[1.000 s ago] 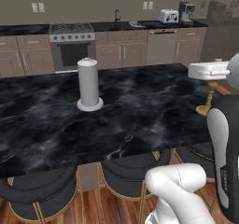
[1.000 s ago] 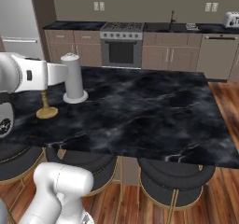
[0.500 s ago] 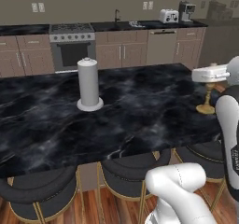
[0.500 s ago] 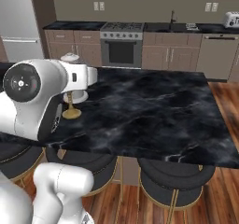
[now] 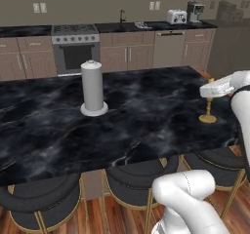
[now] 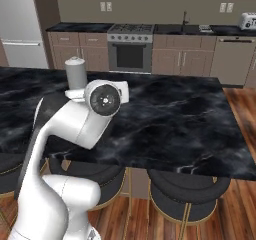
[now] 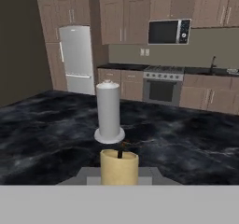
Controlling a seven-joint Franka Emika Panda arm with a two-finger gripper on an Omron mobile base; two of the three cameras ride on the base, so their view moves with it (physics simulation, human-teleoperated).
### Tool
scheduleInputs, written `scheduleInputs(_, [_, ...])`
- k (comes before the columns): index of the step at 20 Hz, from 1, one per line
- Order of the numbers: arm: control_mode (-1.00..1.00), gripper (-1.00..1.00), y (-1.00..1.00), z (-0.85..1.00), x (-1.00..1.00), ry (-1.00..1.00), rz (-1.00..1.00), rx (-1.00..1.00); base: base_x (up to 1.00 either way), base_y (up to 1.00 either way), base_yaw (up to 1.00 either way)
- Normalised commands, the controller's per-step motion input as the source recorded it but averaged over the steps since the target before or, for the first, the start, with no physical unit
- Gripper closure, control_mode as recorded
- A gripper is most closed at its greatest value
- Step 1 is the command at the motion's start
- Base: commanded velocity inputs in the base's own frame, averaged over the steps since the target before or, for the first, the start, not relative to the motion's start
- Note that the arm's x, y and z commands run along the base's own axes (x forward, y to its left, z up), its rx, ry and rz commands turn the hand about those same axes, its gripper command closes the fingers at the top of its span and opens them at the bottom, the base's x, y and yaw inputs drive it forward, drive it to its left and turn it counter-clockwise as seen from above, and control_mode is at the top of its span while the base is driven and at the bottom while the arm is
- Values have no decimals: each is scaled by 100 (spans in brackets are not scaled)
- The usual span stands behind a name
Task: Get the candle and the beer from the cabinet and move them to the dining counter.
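Observation:
The golden-tan candle (image 5: 208, 110) stands upright at the right end of the black marbled dining counter (image 5: 146, 116), its round base at the counter top. My gripper (image 5: 213, 92) is shut on the candle's upper part, coming in from the right. In the hand view the candle's pale top with its wick (image 7: 119, 164) sits between my fingers. In the right base view my arm's elbow hides the candle. The beer is out of view. Taupe wall cabinets (image 7: 126, 17) hang on the far wall.
A tall white paper-towel roll (image 5: 93, 89) (image 6: 76, 74) (image 7: 109, 111) stands mid-counter, left of the candle. Round dark stools (image 5: 141, 179) (image 6: 185, 189) line the near edge. Beyond the counter are a stove (image 5: 75, 52), a fridge (image 7: 77, 57) and a toaster (image 5: 176, 16).
My arm has swung across the right base view and now covers the candle there. The candle, still gripped, has shifted slightly left and lower over the counter's right end.

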Motion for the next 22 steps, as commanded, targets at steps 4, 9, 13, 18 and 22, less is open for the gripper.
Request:
scheduleInputs(4, [-100, 100, -28, -54, 61, 7, 20, 0, 0, 0, 0])
scheduleInputs(9, [-100, 100, -27, -49, 66, 6, 13, 0, 0, 0, 0])
scheduleInputs(13, [-100, 100, -23, -44, 63, 0, 9, 0, 0, 0, 0])
scheduleInputs(18, [-100, 100, -12, -35, 49, 0, 8, 0, 0, 0, 0])
scheduleInputs(22, [-100, 100, -8, -13, 26, 0, 6, 0, 0, 0, 0])
